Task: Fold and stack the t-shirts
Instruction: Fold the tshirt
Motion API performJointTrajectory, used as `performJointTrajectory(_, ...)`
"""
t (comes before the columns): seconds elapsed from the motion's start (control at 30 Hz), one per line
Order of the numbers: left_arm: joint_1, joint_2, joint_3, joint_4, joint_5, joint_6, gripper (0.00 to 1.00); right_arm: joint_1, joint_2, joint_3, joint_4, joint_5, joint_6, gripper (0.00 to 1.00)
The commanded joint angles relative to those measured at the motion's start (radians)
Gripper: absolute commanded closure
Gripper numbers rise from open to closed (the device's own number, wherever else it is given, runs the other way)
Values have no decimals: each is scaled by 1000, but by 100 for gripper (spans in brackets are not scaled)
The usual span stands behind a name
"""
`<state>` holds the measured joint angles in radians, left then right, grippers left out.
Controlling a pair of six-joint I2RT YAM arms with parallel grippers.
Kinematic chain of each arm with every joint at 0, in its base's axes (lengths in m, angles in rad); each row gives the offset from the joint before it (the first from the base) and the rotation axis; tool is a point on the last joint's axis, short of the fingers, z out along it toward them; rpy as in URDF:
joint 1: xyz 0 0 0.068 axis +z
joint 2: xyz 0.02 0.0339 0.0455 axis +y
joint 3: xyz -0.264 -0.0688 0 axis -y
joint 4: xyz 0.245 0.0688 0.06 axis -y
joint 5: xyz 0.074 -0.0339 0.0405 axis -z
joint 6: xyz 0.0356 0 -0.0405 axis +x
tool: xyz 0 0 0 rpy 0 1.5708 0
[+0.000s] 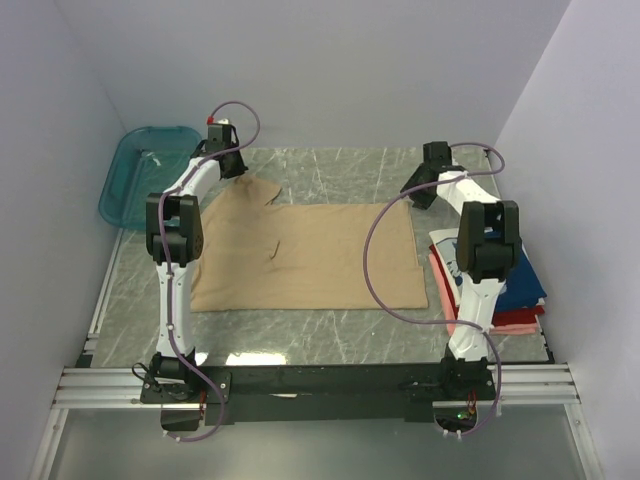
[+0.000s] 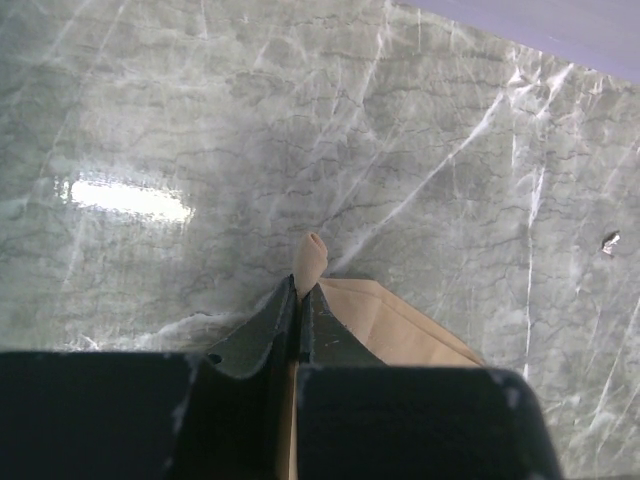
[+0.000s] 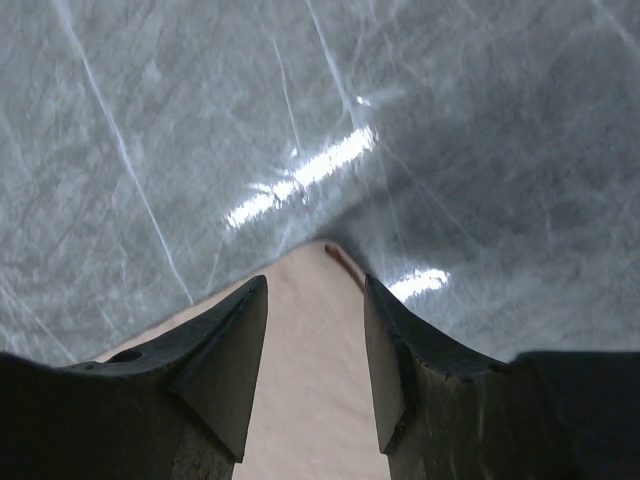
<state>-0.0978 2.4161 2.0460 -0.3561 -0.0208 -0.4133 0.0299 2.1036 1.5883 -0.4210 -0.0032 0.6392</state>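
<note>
The tan shirt [image 1: 310, 255] lies spread flat in the middle of the table [image 1: 300, 345], and I judge the step in hand to be taking its two far corners for the first fold. My left gripper [image 2: 300, 292] is pinched tight on the far-left corner, with a small nub of cloth poking out past the fingertips. My right gripper [image 3: 315, 290] is parted to a medium gap and straddles the far-right corner, the cloth lying between the fingers but not clamped. To do this well I would lower the right side until the fingers bracket the hem and close on a good bite rather than the very tip. Then I would lift both corners together and level, carrying them toward the near hem so the fold line runs straight and nothing bunches. I would lift slowly and watch the left side for slip. I cannot tell whether the right fingers touch the table or hover, nor how many layers the left one holds. The stack of folded shirts [image 1: 520, 290] at the right edge is half hidden behind the right arm, so I cannot count it. The far-left sleeve is in plain view, near the basket [image 1: 140, 175].
</note>
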Motion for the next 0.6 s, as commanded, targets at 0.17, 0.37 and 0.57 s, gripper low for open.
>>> performJointTrajectory(0.17, 0, -80, -30, 45, 42, -24, 100, -5, 87, 142, -62, 49, 17, 51)
performJointTrajectory(0.37, -2, -87, -33, 48, 42, -30, 100, -5, 99, 142, -68, 55, 14, 55)
performJointTrajectory(0.57, 0, -92, -40, 51, 48, -32, 100, -4, 113, 148, -71, 49, 8, 66)
